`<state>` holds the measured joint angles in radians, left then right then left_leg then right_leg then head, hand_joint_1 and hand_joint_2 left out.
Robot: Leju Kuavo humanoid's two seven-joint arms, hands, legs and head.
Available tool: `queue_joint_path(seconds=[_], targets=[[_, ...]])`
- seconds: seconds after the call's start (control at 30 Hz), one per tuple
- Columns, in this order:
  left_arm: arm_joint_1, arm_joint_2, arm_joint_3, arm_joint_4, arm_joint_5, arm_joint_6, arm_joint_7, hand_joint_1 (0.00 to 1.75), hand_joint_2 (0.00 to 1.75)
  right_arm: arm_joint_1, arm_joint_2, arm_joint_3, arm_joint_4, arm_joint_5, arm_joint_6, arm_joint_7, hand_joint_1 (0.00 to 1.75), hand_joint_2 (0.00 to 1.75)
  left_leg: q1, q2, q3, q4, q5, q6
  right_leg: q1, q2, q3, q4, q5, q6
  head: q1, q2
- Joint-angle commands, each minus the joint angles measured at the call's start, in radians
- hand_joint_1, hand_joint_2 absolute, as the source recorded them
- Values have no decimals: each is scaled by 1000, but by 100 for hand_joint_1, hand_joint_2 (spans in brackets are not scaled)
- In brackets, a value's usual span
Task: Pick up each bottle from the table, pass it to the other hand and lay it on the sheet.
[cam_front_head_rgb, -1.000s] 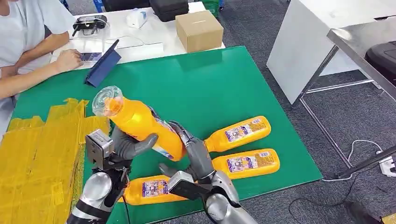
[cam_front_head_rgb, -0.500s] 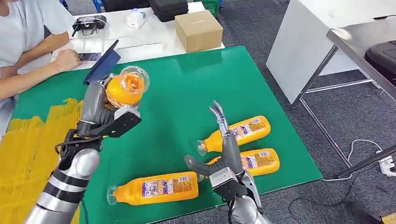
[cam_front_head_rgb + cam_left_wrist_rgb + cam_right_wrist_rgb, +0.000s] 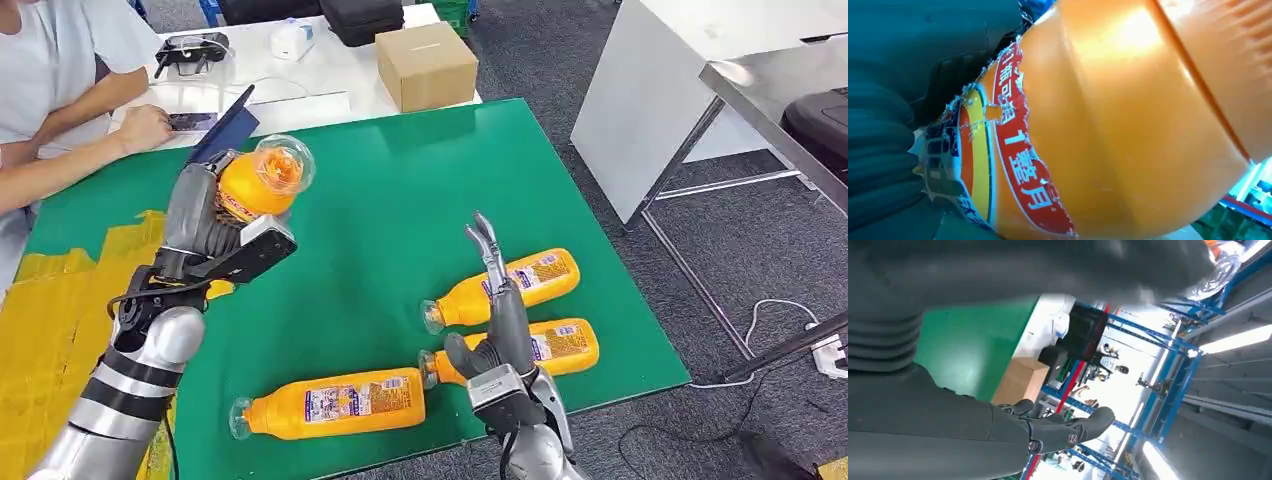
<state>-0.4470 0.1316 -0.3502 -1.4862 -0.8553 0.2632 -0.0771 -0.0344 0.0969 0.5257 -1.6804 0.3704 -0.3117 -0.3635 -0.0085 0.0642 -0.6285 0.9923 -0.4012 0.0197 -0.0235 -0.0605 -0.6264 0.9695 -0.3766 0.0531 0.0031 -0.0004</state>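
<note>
Progress: one orange bottle (image 3: 252, 182) is up off the table, gripped in the left hand (image 3: 205, 232). It sits above the green mat (image 3: 380, 200), just mat-side of the yellow sheet (image 3: 70, 330), clear cap end toward the camera. The handover looks complete, judging from which hand holds it; laying it on the sheet is not yet done. No bottle lies on the part of the sheet that shows.

Left to do: three bottles lie on their sides on the mat, well apart from the sheet — a near bottle (image 3: 330, 402) by the mat's front edge, a middle bottle (image 3: 545, 346) and a far bottle (image 3: 505, 285) toward the mat's right side.

Left hand: fingers wrapped round the bottle body; in the wrist view the label (image 3: 1013, 165) sits right at the grip. Forearm raised, angled up over the sheet's inner edge.

Right hand (image 3: 500, 320): holds nothing, fingers apart and extended upward, standing over the middle and far bottles; whether it touches them cannot be told.
</note>
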Motion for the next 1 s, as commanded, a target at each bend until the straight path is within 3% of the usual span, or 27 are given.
queue_joint_path(seconds=[0.03,0.07,0.2,0.4,0.43,0.53,1.0], targets=[[-173,91,-77,219,-352,-116,172,175,175,17,-13,-58,-51,-5,-49,-1,0,0,3,-7,3,2,-2,-2,1,1,5,1,-3,-3,0,0],[-212,107,-97,282,-417,-154,188,175,175,23,-10,-65,-66,-7,-61,0,0,175,4,-10,5,3,-3,-3,2,2,7,2,-4,-4,0,0],[-352,124,-186,556,-613,-247,243,175,175,22,-8,-69,-99,5,-97,-2,0,175,3,-9,4,2,-1,-3,1,0,5,2,-3,-3,0,0],[-413,104,-208,791,-615,-297,238,175,175,-15,4,-54,-28,-7,-75,28,0,175,2,-4,4,0,0,-3,1,3,4,0,-1,-2,0,0],[-420,107,-194,844,-598,-360,253,175,175,-23,5,-51,-15,-12,-69,31,0,175,2,-3,5,1,-1,-3,1,5,5,0,-2,-3,0,0],[-433,137,-186,970,-595,-309,246,175,175,-45,11,-47,17,-22,-66,34,0,175,3,0,8,0,-2,-4,1,9,7,0,-1,-3,0,0],[-424,130,-160,1041,-614,-345,311,175,175,-80,23,-8,66,-18,-36,68,0,175,4,-3,5,2,-1,-4,2,7,5,1,-2,-3,0,0]])
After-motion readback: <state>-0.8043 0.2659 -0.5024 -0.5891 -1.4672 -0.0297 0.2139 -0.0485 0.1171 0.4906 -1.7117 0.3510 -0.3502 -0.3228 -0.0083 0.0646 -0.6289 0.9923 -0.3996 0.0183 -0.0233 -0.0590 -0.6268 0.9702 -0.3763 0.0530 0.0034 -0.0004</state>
